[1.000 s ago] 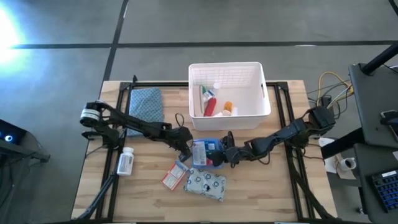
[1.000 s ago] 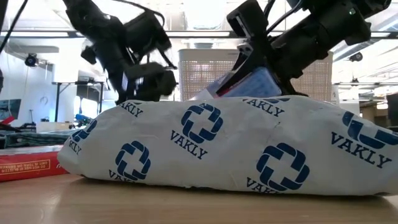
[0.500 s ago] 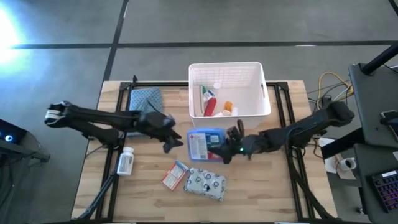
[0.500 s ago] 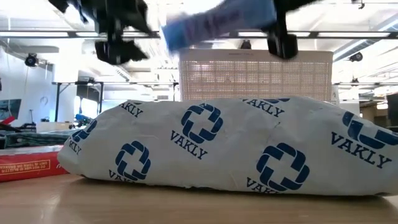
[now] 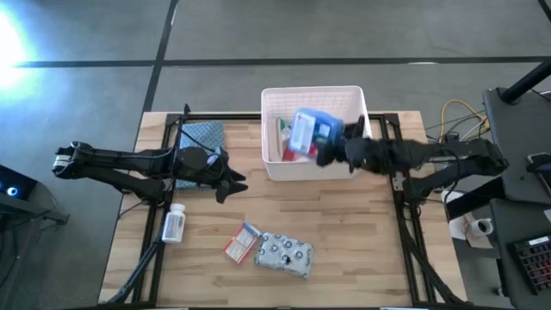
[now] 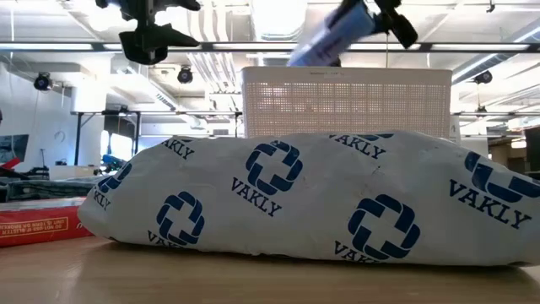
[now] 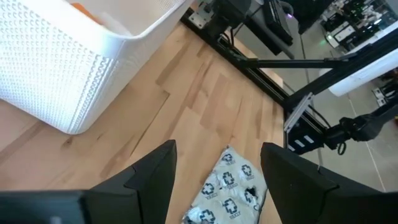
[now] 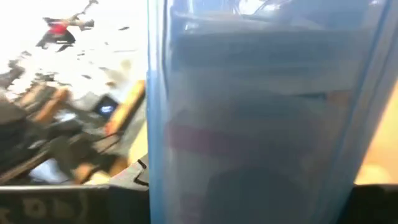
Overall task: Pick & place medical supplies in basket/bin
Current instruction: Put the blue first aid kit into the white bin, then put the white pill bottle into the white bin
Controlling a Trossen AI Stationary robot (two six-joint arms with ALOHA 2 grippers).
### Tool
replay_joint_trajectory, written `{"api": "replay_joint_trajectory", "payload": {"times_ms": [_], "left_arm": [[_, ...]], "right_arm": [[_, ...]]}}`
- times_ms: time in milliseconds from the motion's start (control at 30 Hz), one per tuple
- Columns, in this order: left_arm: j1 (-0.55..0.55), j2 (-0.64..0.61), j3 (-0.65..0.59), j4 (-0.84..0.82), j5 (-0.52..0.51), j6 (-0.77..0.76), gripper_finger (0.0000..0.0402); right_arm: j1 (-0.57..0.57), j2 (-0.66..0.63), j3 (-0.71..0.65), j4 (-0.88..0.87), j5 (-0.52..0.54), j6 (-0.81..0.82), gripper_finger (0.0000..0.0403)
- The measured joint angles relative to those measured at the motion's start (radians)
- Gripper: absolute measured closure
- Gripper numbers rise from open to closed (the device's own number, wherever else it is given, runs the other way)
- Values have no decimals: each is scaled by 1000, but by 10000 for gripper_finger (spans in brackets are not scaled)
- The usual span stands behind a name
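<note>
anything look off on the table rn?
Nothing stands out. The right gripper holds the blue-white flat box tilted over the white basket; the left gripper hangs open and empty.

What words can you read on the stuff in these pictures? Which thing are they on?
"VAKLY", printed again and again beside blue cross signs, on the silvery pouch.
White print on the red-and-white packet: too small to read.
Label on the blue-white flat box held by the right gripper: too blurred to read.
White pill bottle label: too small to read.
</note>
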Motion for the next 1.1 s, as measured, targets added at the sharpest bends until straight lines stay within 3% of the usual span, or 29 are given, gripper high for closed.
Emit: {"api": "replay_joint_trajectory", "payload": {"times_ms": [167,267,600,700,867,1000,1100], "left_arm": [[-1,28,-6,-2,3,-20,187],[-1,45,-9,-1,8,-24,187],[-36,92,-25,-131,14,-24,187],[-57,101,-25,-193,14,-24,187],[-79,101,-23,-314,9,-70,187],[-77,106,-19,-516,-35,-230,187],[-77,107,-19,-694,-47,-373,187]], "right_arm": [[-205,55,52,-146,-210,-34,224],[-280,106,60,-164,-268,-73,204],[-255,210,30,-252,-168,-25,138],[-190,214,30,-239,-103,-85,125],[-33,179,52,-234,139,-147,111],[94,153,81,-235,348,-185,104],[148,140,101,-238,401,-213,99]]}}
